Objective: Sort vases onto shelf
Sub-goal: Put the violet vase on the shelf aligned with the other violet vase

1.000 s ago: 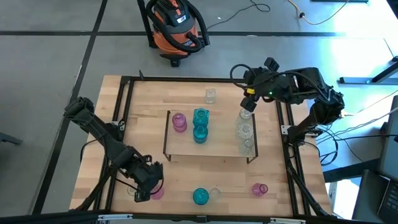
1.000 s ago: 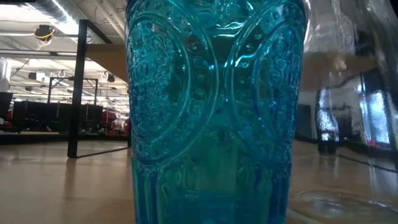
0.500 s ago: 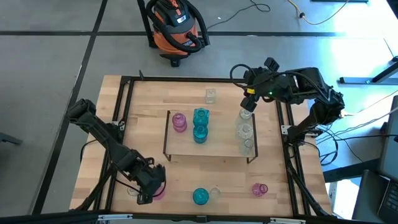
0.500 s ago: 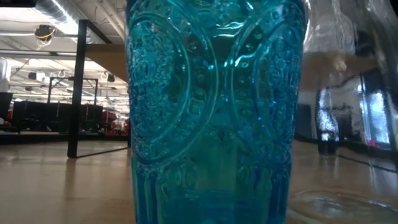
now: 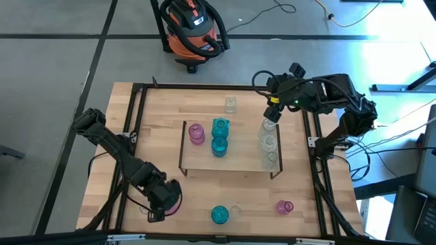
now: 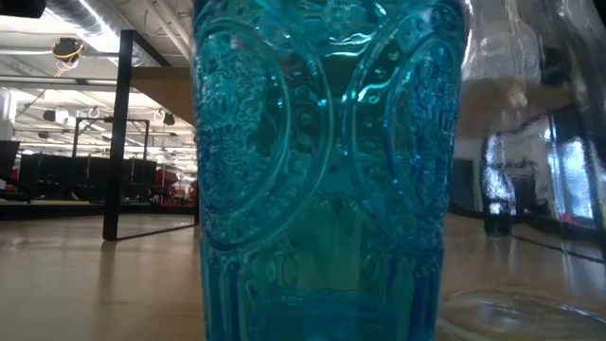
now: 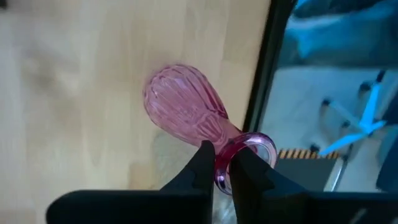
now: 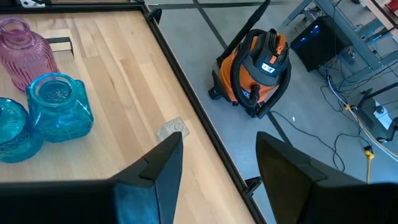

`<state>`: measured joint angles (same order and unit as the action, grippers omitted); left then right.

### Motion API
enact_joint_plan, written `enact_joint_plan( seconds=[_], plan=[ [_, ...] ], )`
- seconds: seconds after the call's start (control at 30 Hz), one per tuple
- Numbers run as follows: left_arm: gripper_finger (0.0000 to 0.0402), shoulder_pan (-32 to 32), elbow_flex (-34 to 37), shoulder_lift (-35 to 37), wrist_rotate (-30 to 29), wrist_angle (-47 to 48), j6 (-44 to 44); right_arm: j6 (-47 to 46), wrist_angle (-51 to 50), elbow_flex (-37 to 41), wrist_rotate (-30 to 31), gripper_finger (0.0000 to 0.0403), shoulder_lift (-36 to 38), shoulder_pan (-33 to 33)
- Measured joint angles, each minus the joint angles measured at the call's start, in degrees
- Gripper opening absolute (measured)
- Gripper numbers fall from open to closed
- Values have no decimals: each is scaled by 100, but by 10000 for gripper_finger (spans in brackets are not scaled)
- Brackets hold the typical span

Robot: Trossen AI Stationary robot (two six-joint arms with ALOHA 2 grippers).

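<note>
Down at about 7 o'clock on the tabletop (image 5: 102,136), the left gripper (image 7: 222,167) has its 2 dark fingers (image 7: 202,163) pinched narrow on the neck of a ribbed pink vase (image 7: 186,109), just under its round rim; the high view shows that same vase as a pink blur beside the gripper near the front edge. The shelf (image 5: 238,160) sits in the middle of the table with a pink vase (image 5: 196,133) at its 10 o'clock corner, 2 teal vases (image 5: 219,126) touching one another just to the side of it, and a line of 3 clear vases (image 5: 268,143) running along its 3 o'clock end. The right gripper (image 5: 272,112) hangs over the far end of that clear line, at about 1 o'clock on the table, and its wrist view shows its fingers (image 8: 155,168) spread wide with nothing between them. A lone clear vase (image 5: 231,104) stands at 12 o'clock, beyond the shelf. Along the front edge stand another teal vase (image 5: 219,215), a faint clear one (image 5: 236,211) touching it, and a pink one (image 5: 285,207) towards 5 o'clock. The low view is almost filled by embossed teal glass (image 6: 322,170). An orange shop vacuum (image 5: 193,30) sits on the floor past the table.
</note>
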<state>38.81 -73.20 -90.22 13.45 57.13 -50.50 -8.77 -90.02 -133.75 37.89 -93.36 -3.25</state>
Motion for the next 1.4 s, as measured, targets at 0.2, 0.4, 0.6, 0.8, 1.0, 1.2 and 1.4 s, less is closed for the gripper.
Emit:
enact_joint_plan(
  seconds=[0.2,0.4,0.6,0.8,1.0,1.2,1.4],
  plan=[
    [18,-304,-804,29,91,1279,745,9,0,0,-20,186,0,0],
    [18,-878,-1767,35,-329,1888,1316,9,0,0,-157,186,-2,0],
    [18,-1565,-2715,35,77,2119,1797,1,0,0,-153,186,-2,-2],
    [18,-2290,-3676,36,459,2901,2203,4,1,0,-152,186,-2,-2],
    [18,-3372,-4201,-5,449,3040,2079,6,2,0,-151,186,-2,-2],
    [18,-3900,-4218,-184,611,3134,2155,-127,2,0,-151,186,-2,-2],
    [18,-4093,-4218,-405,520,3316,2479,-303,0,0,-151,186,-2,-4]
  ],
)
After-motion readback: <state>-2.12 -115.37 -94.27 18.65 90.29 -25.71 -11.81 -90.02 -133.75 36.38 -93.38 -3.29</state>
